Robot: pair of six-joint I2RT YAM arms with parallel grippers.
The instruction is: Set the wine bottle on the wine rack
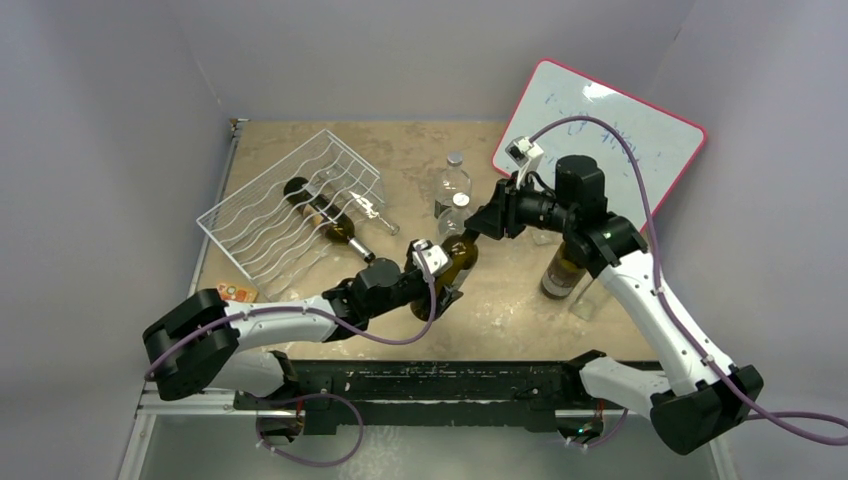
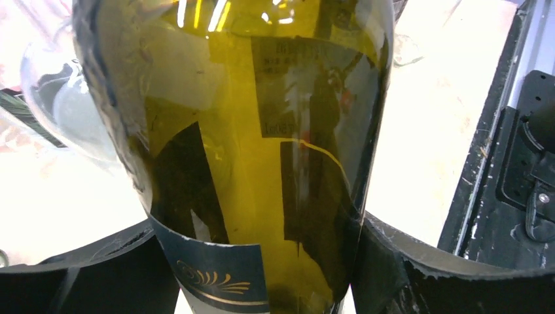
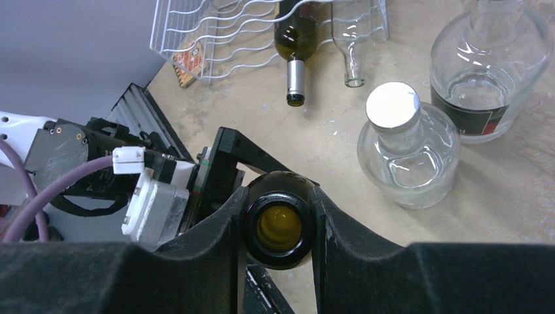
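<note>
The wine bottle [image 1: 457,260] is olive-green glass with a dark blue label, held tilted above the table between both arms. My right gripper [image 1: 480,228] is shut on its neck; in the right wrist view the open mouth [image 3: 279,226] sits pinched between the black pads. My left gripper [image 1: 443,285] holds the lower body, and in the left wrist view both fingers [image 2: 419,275] press the sides of the bottle [image 2: 262,131]. The white wire wine rack [image 1: 262,215] stands at the back left, also visible in the right wrist view [image 3: 216,33]. A dark bottle [image 1: 325,212] and a clear one [image 1: 368,210] lie in it.
Two clear glass flasks [image 1: 452,180] [image 3: 406,147] stand behind the held bottle. A brown bottle [image 1: 563,270] and a glass [image 1: 590,297] stand under the right arm. A whiteboard [image 1: 600,120] leans at the back right. A small orange card [image 1: 237,292] lies by the rack's near corner.
</note>
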